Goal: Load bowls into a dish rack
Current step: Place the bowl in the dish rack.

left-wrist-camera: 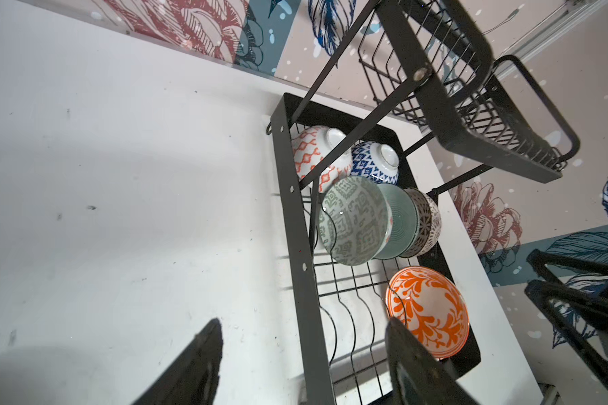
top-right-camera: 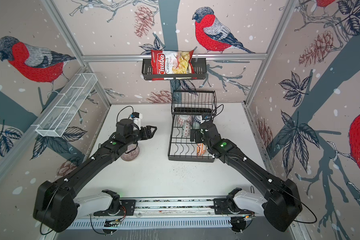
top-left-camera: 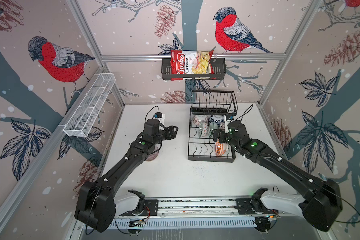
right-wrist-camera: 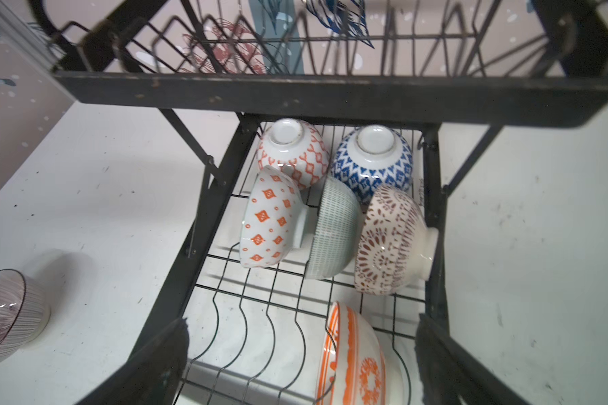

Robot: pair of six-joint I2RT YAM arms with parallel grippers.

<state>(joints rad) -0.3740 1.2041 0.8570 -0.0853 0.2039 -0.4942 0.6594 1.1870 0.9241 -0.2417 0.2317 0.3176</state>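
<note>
Reading the bench (top-left-camera: 175, 178) as a dial with 12 at the far wall, I see 1 grey-striped bowl (top-right-camera: 130, 155) loose at 9 o'clock, partly under my left arm. Just beyond it the left end effector (left-wrist-camera: 303, 322) hangs released, nothing between its fingers. The dish rack (top-left-camera: 211, 160) sits at 2 o'clock. My right end effector (right-wrist-camera: 301, 328) hovers spread wide and empty over its near slots, above the orange-flowered bowl (right-wrist-camera: 355, 357) on edge. Farther in, 3 lean together: the orange-diamond bowl (right-wrist-camera: 269, 217), green-striped bowl (right-wrist-camera: 334, 231) and brown-patterned bowl (right-wrist-camera: 390, 242). Farthest, under the raised basket (top-left-camera: 213, 101), the orange-lattice bowl (right-wrist-camera: 295, 154) and blue-triangle bowl (right-wrist-camera: 376, 164) lie upside down.
</note>
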